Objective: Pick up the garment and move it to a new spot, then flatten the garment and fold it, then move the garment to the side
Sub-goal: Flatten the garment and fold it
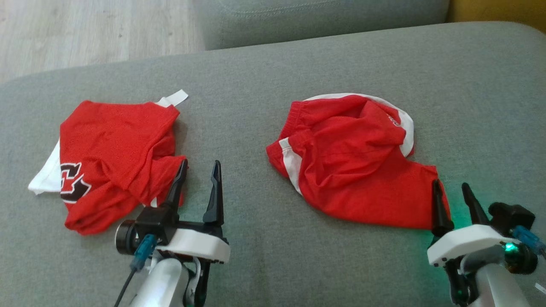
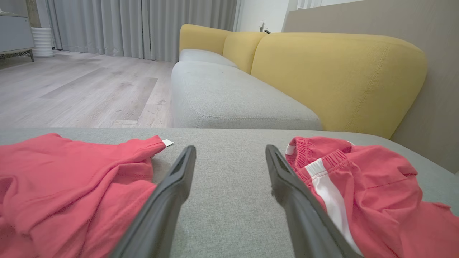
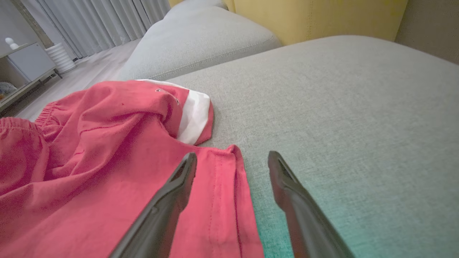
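Two red garments lie on one grey cushion (image 1: 273,81), and two claws hover at its near edge.

Farthest left is a crumpled red shirt (image 1: 115,149) with a black-and-white letter print and a white strip poking out at its far corner. It lies to the left of the left claw (image 1: 200,164). That claw's left finger overlaps the shirt's right edge in the head view; whether it touches the cloth I cannot tell. The left claw is released, its two fingers spread wide, with bare grey cushion between them and nothing gripped.

To the right of the left claw, and well apart from the shirt, lies a bunched pair of red shorts (image 1: 354,162) with white stripes and a gathered waistband. In the left wrist view the shorts (image 2: 376,186) sit just beyond that claw's right finger.

The right claw (image 1: 450,184) is at the shorts' near right corner. It is also released, with its fingers wide apart. In the right wrist view its left finger lies over the red hem, the hem's edge reaches into the gap, and its right finger is over bare cushion. It grips nothing. A green glow tints the cushion beside it.

Which of the two garments is the one to fold I cannot tell.
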Motion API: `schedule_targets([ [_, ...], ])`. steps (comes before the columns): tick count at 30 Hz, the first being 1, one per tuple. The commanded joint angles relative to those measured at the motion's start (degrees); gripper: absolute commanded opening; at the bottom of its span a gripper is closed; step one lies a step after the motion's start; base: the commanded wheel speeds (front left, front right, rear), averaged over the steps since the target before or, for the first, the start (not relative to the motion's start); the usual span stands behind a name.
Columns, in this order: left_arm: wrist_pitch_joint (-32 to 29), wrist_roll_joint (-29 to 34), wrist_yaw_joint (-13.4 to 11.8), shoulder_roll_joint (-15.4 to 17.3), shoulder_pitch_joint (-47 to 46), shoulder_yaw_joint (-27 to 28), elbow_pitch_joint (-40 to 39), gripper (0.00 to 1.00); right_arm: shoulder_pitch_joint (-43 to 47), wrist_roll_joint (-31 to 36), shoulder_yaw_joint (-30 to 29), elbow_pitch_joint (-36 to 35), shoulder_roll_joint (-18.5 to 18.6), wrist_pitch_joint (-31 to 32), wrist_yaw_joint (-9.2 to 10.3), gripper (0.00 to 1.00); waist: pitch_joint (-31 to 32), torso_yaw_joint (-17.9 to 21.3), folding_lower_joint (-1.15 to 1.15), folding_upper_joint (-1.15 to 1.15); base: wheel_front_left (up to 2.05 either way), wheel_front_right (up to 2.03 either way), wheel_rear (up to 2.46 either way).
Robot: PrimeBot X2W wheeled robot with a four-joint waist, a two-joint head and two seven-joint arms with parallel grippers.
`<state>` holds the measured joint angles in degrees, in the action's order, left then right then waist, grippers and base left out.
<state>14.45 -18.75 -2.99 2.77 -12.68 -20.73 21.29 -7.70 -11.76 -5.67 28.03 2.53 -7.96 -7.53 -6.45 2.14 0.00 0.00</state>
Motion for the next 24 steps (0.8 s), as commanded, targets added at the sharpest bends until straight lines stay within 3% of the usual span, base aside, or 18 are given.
schedule_targets([
  [1, 0.55, 0.31, -0.02, 0.10, -2.21, 1.47, -1.74, 1.00, -2.99, -0.80, 1.84, -0.54, 0.35, 0.28, 0.04, 1.00, -0.52, -0.35, 0.00, 0.00, 0.00, 0.00, 0.00],
  [16, 0.55, 1.17, 0.59, 0.10, -3.29, 1.66, -1.30, 1.00, -9.79, -2.86, 3.13, 9.34, 0.35, 0.40, 0.04, 1.00, -2.75, -1.92, 0.00, 0.00, 0.00, 0.00, 0.00],
  [17, 0.55, 1.20, 0.60, 0.10, -3.32, 1.67, -1.26, 1.00, -10.24, -2.82, 3.14, 10.12, 0.35, 0.47, 0.04, 0.87, -2.78, -2.00, 0.00, 0.00, 0.00, 0.00, 0.00],
  [19, 0.55, 1.24, 0.63, 0.10, -3.38, 1.70, -1.22, 1.00, -11.01, -2.70, 3.33, 11.34, 0.35, 0.47, 0.04, 0.01, -2.85, -2.11, 0.00, 0.00, 0.00, 0.00, 0.00],
  [24, 0.55, 1.23, 0.66, 0.10, -3.42, 1.81, -0.90, 1.00, -12.33, -2.28, 3.88, 11.96, 0.35, -1.43, 0.04, 0.00, -2.38, -2.07, 0.00, 0.00, 0.00, 0.00, 0.00],
])
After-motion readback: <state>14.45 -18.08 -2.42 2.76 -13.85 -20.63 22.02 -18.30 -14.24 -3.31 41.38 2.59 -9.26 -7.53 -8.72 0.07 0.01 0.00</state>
